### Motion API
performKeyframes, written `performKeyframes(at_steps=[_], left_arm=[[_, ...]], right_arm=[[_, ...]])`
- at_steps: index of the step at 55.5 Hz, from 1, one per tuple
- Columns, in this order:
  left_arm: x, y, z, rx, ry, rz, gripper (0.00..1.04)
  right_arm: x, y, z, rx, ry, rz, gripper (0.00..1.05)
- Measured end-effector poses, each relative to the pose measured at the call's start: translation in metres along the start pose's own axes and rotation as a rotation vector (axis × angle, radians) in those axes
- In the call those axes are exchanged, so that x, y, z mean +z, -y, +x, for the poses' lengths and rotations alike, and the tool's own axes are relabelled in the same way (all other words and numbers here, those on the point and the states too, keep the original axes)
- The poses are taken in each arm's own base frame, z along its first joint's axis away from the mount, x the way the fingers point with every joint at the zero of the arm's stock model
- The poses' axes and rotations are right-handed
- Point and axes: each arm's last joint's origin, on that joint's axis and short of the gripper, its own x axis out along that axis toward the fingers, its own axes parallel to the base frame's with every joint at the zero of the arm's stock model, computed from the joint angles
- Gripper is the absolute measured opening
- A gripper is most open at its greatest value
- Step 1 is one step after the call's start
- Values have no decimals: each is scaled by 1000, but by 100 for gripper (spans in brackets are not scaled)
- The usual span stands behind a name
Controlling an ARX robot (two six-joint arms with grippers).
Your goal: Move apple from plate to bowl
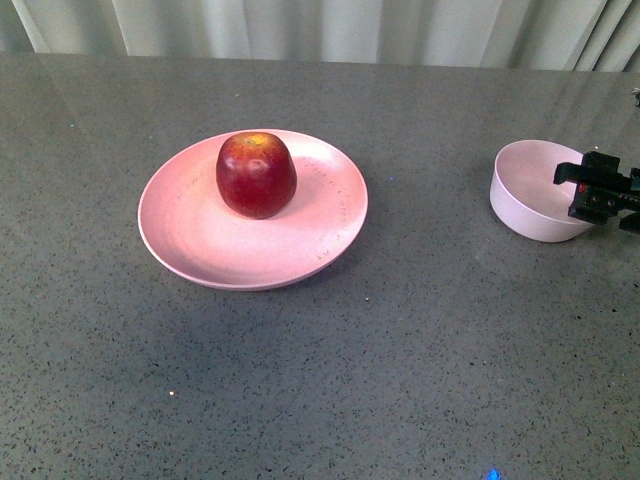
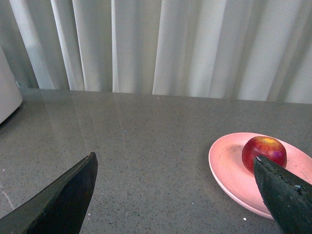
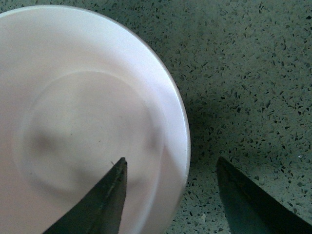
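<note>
Grey speckled stone tabletop (image 1: 300,380) spreads wide, and a pale pleated fabric curtain (image 1: 320,30) hangs just behind the tabletop's far edge.

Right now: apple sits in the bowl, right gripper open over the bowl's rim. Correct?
No. The apple sits on the plate, not in the bowl; the front view shows it. The right gripper is open over the bowl's rim.

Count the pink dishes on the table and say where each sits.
2. The plate lies left of centre, holding the apple; the empty bowl stands far right, the right claw astride its rim.
</note>
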Motion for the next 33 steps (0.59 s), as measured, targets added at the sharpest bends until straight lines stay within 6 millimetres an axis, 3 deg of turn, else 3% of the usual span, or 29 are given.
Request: performKeyframes(at_steps=[2,19,33], left_arm=[[0,0,0,0,0,0,96],[0,0,0,0,0,0,96],[0,0,0,0,0,0,96]], right_arm=[[1,-2,1,-1,-2,9,45],[10,-15,-3,41,-3,17,1],[11,-40,-10,90,-14,-13,2]])
